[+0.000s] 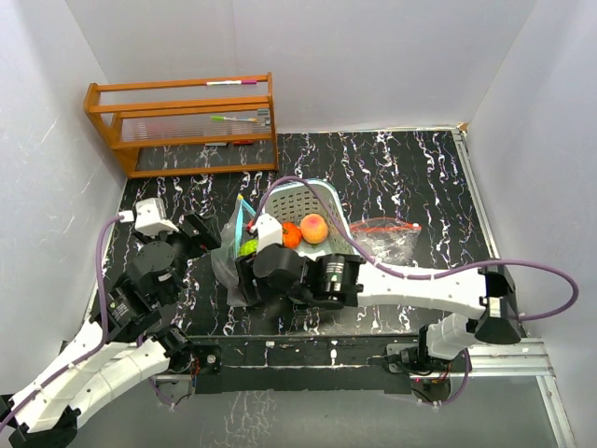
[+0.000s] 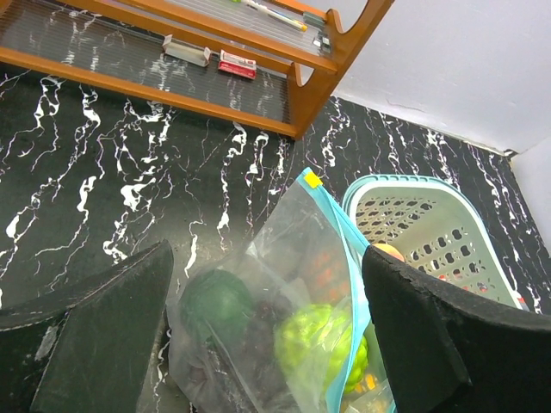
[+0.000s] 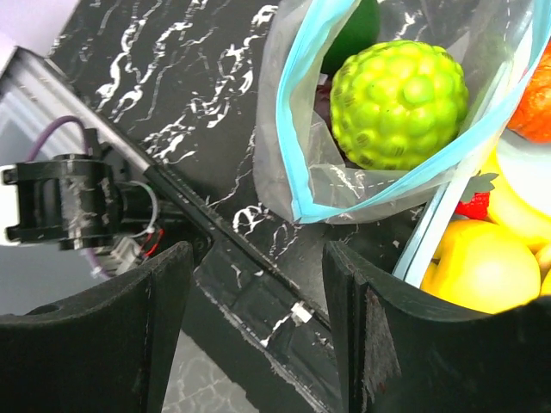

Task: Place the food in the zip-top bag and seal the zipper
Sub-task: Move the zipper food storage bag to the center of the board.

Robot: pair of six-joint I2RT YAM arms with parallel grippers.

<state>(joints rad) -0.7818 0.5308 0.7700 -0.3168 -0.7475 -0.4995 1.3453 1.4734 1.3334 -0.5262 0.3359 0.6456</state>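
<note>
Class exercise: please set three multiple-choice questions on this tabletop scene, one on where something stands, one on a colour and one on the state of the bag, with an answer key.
1. Where on the table does the wooden rack stand?
A. near-right corner
B. far-left corner
C. centre

2. What colour is the bumpy fruit inside the zip-top bag?
A. purple
B. white
C. lime green

3. In what state is the bag's zipper?
A. open
B. sealed shut
C. torn off

Answers:
1 B: the top view shows it against the back wall on the left.
2 C: it shows bright lime green in both wrist views.
3 A: the blue edges stand apart, with the fruit visible between them.
</note>
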